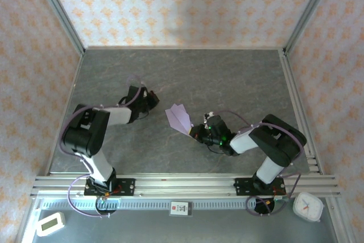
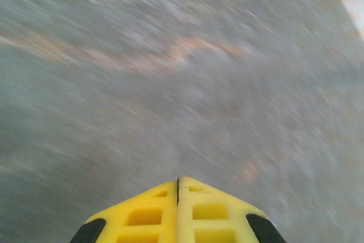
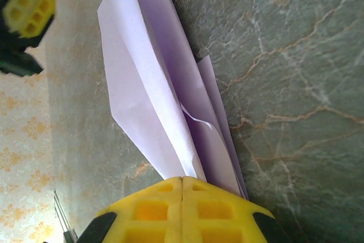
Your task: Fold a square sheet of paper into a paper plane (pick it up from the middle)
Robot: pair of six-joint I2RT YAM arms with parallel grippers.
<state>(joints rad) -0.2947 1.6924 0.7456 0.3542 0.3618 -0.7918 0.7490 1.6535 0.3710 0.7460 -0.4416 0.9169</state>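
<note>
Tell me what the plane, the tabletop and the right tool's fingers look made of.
The paper plane looks like thin pale lilac paper, matte, with sharp creases and layered edges. The table is grey and stone-look with rusty veins, low sheen; stone or print, cannot tell. The right tool is yellow, probably moulded plastic, matte, with square recesses.

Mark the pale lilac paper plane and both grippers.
pale lilac paper plane [image 1: 179, 119], top external view, wing centre.
right gripper [image 3: 182, 181], right wrist view, fingertip seam.
left gripper [image 2: 178, 181], left wrist view, fingertip seam.
</note>
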